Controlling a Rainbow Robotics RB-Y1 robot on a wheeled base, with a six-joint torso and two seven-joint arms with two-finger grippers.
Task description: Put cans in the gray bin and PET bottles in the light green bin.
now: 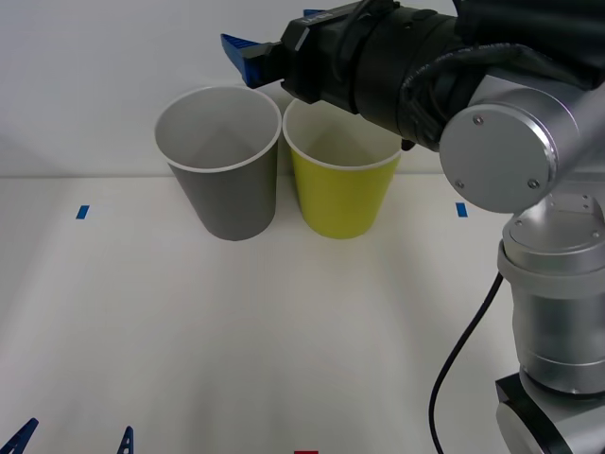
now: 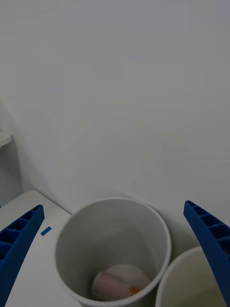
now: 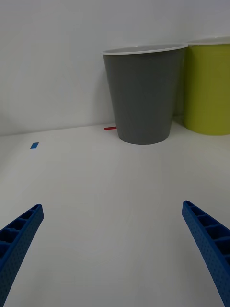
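The right tool (image 1: 260, 52) is hanging wide open and empty over the gray bin (image 1: 227, 194) near the desk's far edge, with the can (image 2: 112, 286) lying inside. The drop looks done; retreating seems next. The left tool (image 1: 71, 443) is waiting open at the desk's near edge.

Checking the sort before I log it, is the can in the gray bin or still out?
In. The can lies on its side at the bottom of the gray bin, under the open right gripper.

gray bin (image 1: 227, 189) mouth open below right gripper (image 2: 115, 254), light green bin (image 1: 342, 194) touching beside
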